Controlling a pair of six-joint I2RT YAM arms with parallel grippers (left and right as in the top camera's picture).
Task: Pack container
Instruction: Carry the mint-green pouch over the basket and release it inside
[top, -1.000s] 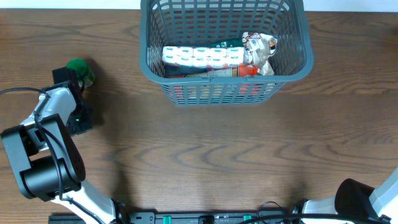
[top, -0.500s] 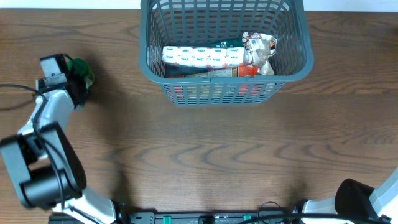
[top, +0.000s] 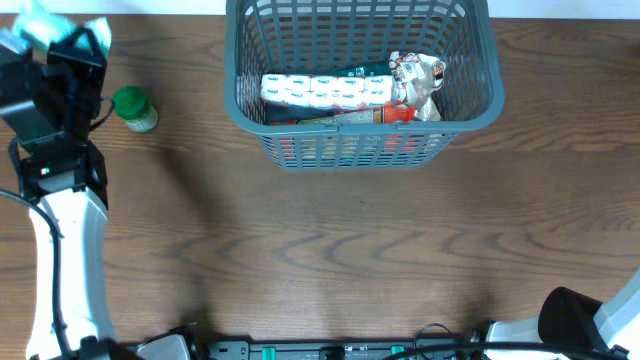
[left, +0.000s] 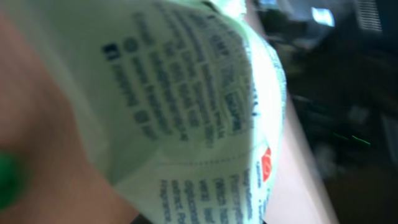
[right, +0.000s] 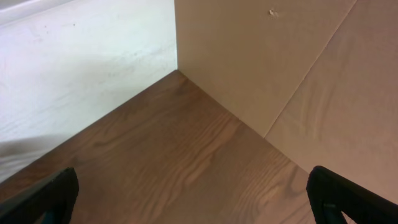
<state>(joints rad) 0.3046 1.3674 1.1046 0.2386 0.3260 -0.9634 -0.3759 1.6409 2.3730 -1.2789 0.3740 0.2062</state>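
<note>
Right gripper (right: 193, 202) fingers (right: 43, 196) spread wide above wood table (right: 186, 149), white wall (right: 81, 56) and beige panel (right: 261, 56) beyond

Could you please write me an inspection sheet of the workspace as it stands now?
Surface: brown wooden table, no spills seen.
Job's things: grey basket at the far edge, holding a pack of white rolls, a crinkly packet and a red-capped item.
Clutter: green-lidded jar on the table, left of the basket.
Grippers: left gripper raised, holding a pale green packet; right gripper open and empty above the table.
Cables: thin black cables along the near edge.
Surroundings: white wall and tan board beside the table.
</note>
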